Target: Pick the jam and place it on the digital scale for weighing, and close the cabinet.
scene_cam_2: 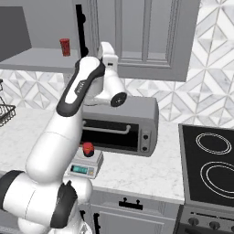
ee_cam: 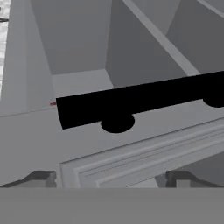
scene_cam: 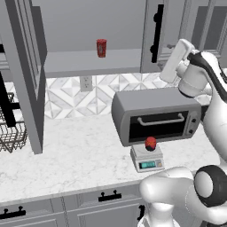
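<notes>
Two finger tips (ee_cam: 41, 178) of mine stand spread wide, gripping nothing; the cabinet (ee_cam: 131, 166) door's black bar handle (ee_cam: 140, 98) lies just ahead, perhaps untouched. Far below, the jam (scene_cam: 150, 143) sits on the digital scale (scene_cam: 148, 159).

I see the grey toaster oven (scene_cam: 157, 116) on the marble counter (scene_cam: 75, 155), a red can (scene_cam: 101, 48) up-left of it, a wire basket (scene_cam: 11, 135) far left, the stovetop (scene_cam_2: 210, 160) right of it.
</notes>
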